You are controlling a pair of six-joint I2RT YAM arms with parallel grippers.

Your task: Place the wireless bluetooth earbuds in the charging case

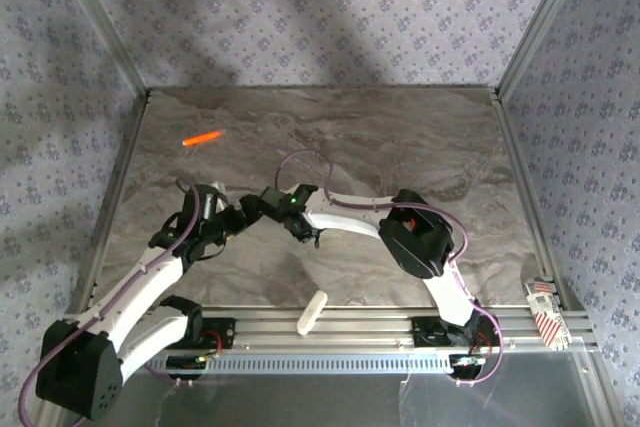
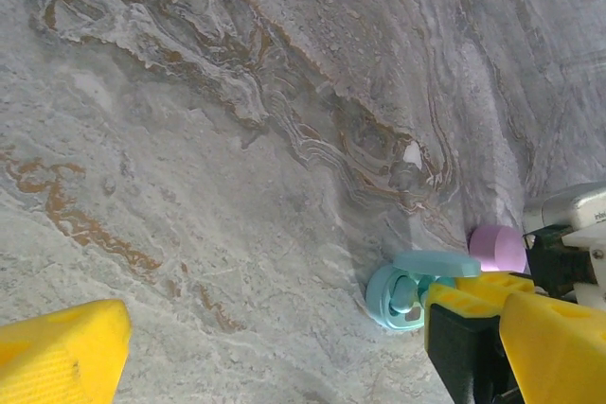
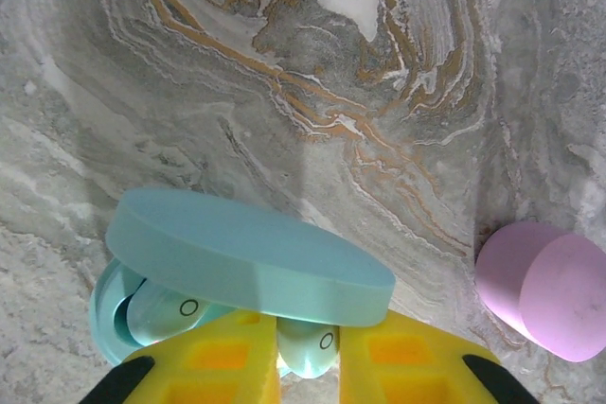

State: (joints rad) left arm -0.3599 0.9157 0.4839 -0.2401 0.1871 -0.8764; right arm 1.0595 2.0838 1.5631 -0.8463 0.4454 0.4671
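Marble table (image 3: 237, 73); earbuds (image 3: 161, 317) lengthwise in case (image 3: 246, 254)

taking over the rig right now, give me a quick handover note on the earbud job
Left claw: open, empty, one finger next to the teal case.
Right claw: shut on the held teal earbud at the case mouth, under the raised lid.
Done: the first teal earbud lies inside the case.
Left: seat the held one and release. The pink case sits shut alongside.
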